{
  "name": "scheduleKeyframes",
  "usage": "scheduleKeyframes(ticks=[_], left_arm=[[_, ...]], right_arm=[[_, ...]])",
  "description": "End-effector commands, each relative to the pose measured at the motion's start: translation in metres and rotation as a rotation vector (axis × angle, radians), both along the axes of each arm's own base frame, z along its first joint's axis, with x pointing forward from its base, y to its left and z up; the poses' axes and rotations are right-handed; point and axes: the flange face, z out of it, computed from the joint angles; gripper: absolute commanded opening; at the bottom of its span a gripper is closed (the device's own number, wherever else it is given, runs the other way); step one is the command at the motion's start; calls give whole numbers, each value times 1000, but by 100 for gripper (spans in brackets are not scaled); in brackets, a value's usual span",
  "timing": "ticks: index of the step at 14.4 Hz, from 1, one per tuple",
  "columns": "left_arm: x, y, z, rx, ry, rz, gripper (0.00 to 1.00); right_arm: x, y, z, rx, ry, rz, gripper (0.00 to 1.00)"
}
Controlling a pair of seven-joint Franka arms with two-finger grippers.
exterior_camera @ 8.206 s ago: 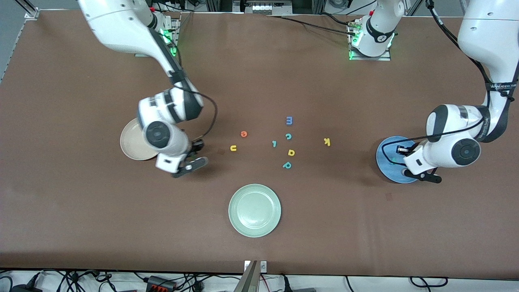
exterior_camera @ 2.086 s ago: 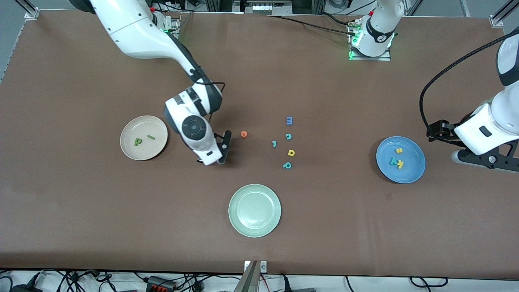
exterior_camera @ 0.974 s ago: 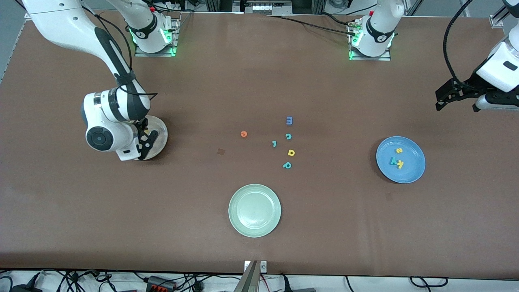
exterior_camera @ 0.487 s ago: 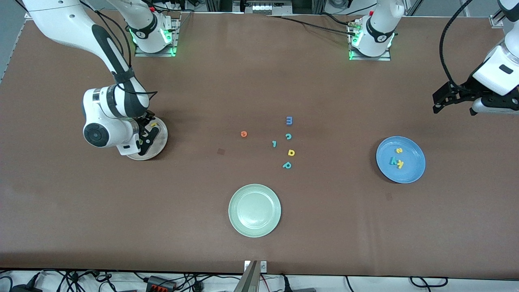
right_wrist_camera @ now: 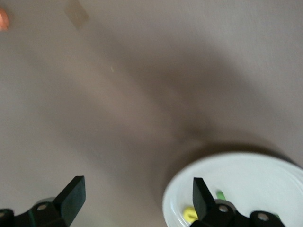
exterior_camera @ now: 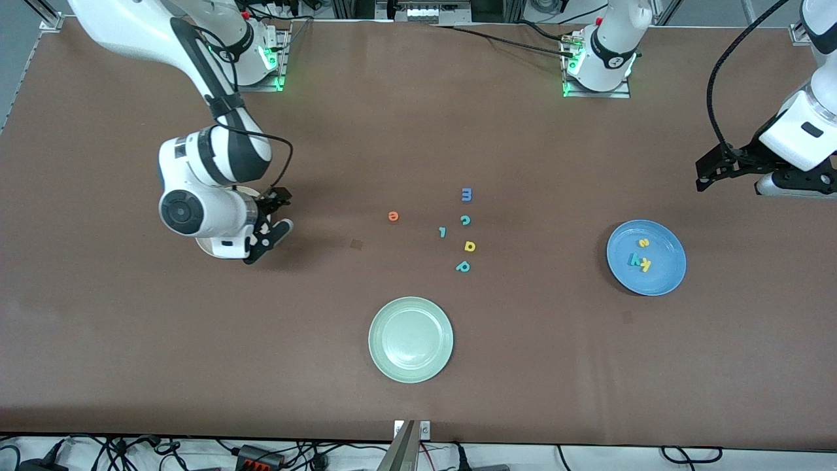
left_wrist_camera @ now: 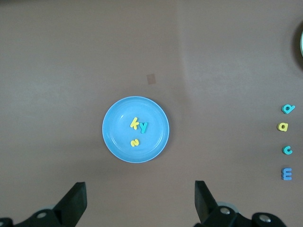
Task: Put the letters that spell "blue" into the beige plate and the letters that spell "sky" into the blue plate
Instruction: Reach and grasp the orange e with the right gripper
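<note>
The beige plate (exterior_camera: 208, 248) lies mostly hidden under the right arm's hand. In the right wrist view the beige plate (right_wrist_camera: 246, 179) holds the yellow u (right_wrist_camera: 190, 213) and a green piece (right_wrist_camera: 220, 194). My right gripper (exterior_camera: 271, 226) (right_wrist_camera: 137, 198) hangs open and empty over the plate's edge toward the table's middle. The orange e (exterior_camera: 393, 216) lies on the bare table. The blue plate (exterior_camera: 667, 278) (left_wrist_camera: 154, 142) holds the yellow k (left_wrist_camera: 134, 124), teal y (left_wrist_camera: 143, 126) and yellow s (left_wrist_camera: 135, 142). My left gripper (exterior_camera: 794, 190) (left_wrist_camera: 139, 205) waits open, high over the table at the left arm's end.
A loose cluster lies mid-table: blue m (exterior_camera: 466, 194), teal c (exterior_camera: 465, 220), teal l (exterior_camera: 443, 231), yellow a (exterior_camera: 469, 246), teal p (exterior_camera: 463, 266). A pale green plate (exterior_camera: 410, 369) sits nearer the front camera than the cluster.
The right gripper opened over the beige plate, left the yellow u in it, and moved toward the table's middle. The left arm rose high and its gripper opened.
</note>
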Motion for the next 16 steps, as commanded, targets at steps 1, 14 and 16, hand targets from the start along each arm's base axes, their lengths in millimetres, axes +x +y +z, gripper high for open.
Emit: scheduleKeyframes(ticks=[1,14,16], left_arm=[[1,0,12,-19,0,-12,100],[1,-9,15,-16,5,-24,100],[0,-8,14,-17,14,-25,100]], right_arm=[[11,50,-7,-32,-9,-113,100],[-59,228,-45,-128,-129,-597,100],[-72,250,-50,-107,-152,-613,100]])
